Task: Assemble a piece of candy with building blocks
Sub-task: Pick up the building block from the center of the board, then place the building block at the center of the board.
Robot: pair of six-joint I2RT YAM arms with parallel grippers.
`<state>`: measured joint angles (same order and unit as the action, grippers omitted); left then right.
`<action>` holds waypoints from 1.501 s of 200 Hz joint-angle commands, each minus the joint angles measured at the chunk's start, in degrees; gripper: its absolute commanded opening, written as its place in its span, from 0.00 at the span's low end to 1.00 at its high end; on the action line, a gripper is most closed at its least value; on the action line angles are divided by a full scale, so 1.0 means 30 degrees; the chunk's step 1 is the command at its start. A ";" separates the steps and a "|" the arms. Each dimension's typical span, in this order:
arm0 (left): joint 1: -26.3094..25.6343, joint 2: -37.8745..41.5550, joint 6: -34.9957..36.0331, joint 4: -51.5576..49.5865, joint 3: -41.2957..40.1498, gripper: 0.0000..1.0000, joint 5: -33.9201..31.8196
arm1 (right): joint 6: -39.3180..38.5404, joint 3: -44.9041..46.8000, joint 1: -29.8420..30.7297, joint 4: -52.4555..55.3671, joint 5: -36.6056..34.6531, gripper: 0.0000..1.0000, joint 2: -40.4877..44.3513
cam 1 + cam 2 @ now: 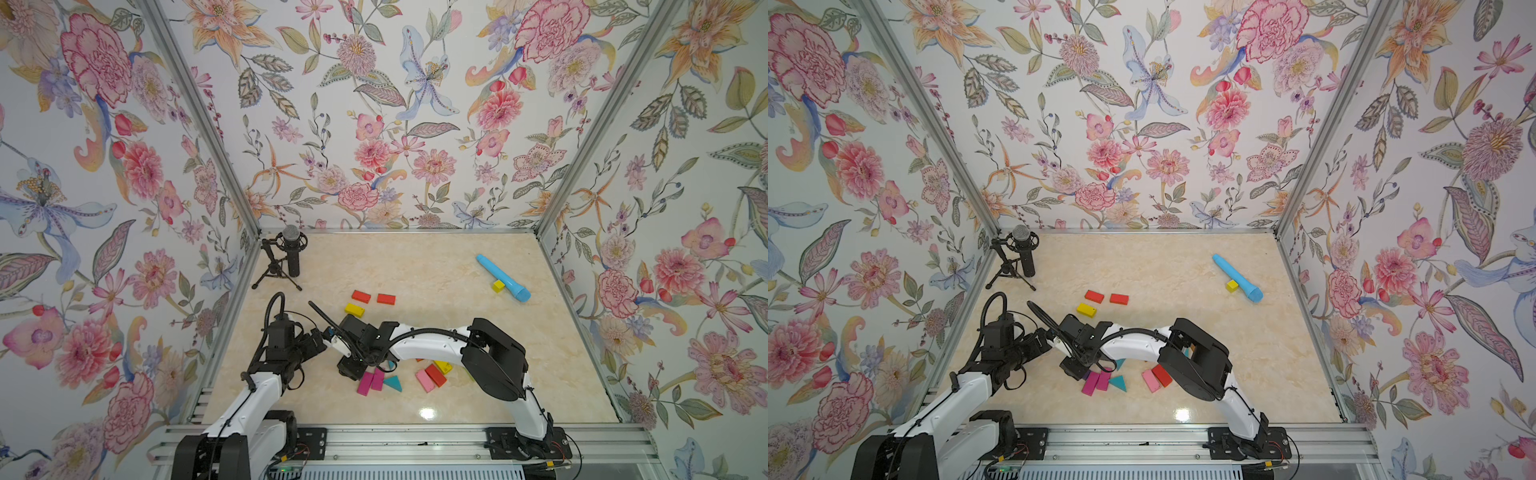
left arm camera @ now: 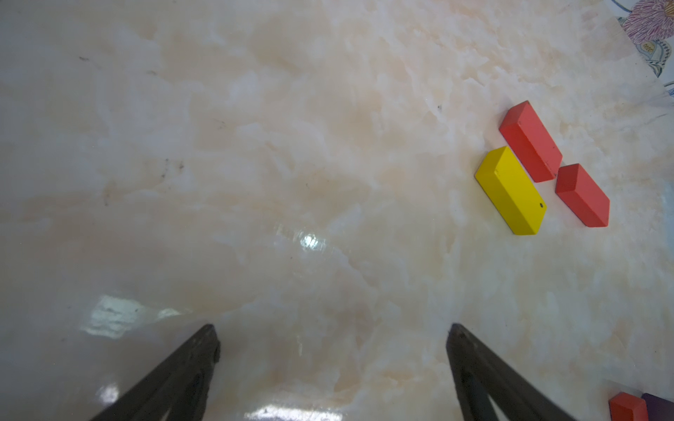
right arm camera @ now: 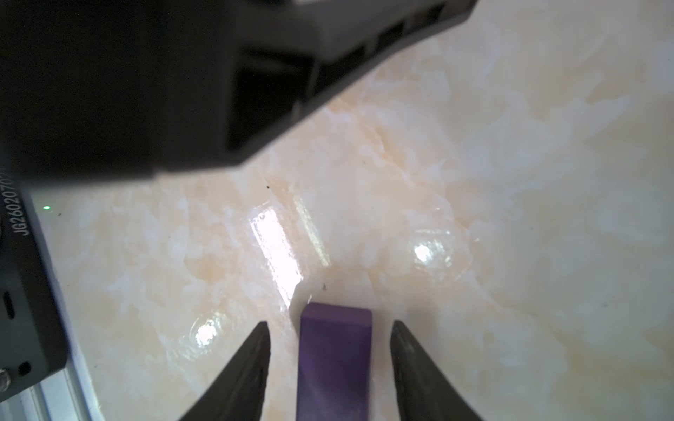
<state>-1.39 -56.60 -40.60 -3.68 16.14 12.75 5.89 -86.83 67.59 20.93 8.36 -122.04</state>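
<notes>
Right end effector (image 3: 330, 326) straddles the purple block (image 3: 333, 364), jaws apart without touching; left end effector (image 2: 333, 328) stands wide apart.

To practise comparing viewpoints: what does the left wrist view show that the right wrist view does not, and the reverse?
Only left wrist: yellow brick, two red bricks, and the open, empty left hand. Only right wrist: the right hand straddling a purple brick, gaps on both sides, and a black arm casing. Both: the marble table; a purple corner piece in the left wrist view may be that brick, cannot tell.
</notes>
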 commanded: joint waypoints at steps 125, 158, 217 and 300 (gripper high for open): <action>0.0287 0.0776 -0.0149 0.0304 0.0316 0.99 -0.0984 | -0.0819 0.1783 0.0200 0.1904 -0.0728 0.16 0.0048; 0.0288 0.0531 0.0091 0.0597 0.0332 0.99 -0.0687 | -0.1238 0.1229 -0.1626 0.1879 -0.0523 0.10 0.1220; -0.0493 -0.0233 0.0875 0.0974 0.0421 0.99 0.0206 | -0.5334 -0.1525 -0.5274 0.3796 -0.0613 0.10 -0.0134; -0.2699 -0.0992 0.1140 0.0749 0.1737 0.99 -0.0150 | -0.9597 -0.4567 -0.6941 0.4778 -0.1232 0.13 -0.2633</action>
<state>-8.60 -59.27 -37.93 -1.58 19.59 12.88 -17.52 -97.82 47.86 32.23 6.15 -127.68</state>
